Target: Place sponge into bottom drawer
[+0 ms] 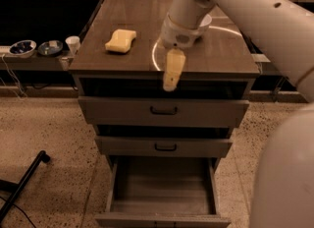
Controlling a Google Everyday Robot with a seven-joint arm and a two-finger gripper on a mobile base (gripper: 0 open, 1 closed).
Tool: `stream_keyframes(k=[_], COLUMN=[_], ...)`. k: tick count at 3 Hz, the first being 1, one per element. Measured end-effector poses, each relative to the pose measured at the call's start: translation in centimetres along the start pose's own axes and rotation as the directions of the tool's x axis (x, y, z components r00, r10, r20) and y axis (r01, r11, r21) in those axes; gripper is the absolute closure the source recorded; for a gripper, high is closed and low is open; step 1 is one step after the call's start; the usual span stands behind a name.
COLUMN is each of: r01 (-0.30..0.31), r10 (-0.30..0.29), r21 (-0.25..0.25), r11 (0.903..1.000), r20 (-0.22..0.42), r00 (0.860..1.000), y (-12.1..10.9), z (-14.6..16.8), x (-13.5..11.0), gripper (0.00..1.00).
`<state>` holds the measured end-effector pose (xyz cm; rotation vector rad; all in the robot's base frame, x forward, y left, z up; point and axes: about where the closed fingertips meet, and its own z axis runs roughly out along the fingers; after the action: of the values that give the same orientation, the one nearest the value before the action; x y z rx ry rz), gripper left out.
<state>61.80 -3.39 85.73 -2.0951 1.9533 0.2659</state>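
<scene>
The pale yellow sponge (121, 41) lies on the left part of the cabinet top (122, 60). The bottom drawer (164, 185) is pulled open and shows a plain wooden inside with nothing in it. My gripper (170, 82) hangs from the white arm over the front edge of the cabinet top, to the right of the sponge and apart from it. It holds nothing that I can see.
A white bowl (203, 21) stands on the cabinet top behind the arm. Two shallower drawers with dark handles (163, 110) are above the open one. A low shelf at left holds small bowls (22, 48) and a cup (72, 43). A black leg (24, 185) lies on the floor.
</scene>
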Motion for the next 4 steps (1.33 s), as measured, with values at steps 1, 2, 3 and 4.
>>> stream_keyframes(k=[1,2,3,4], r01=[-0.036,-0.114,-0.231,-0.316], r10=[0.030,0.075,0.137,0.191], r21=[0.052,0.159,0.255,0.259], r11=[0.9980,0.9808,0.9391,0.9125], r20=[0.103,0.230,0.338,0.413], r00=[0.994,0.970,0.931,0.891], y=[-6.0,-10.9,-15.0,-18.1], z=[0.9,0.1,0.0,2.6], x=[-2.5,-4.5,-5.7,-7.4], gripper=[0.00,0.00,0.00,0.00])
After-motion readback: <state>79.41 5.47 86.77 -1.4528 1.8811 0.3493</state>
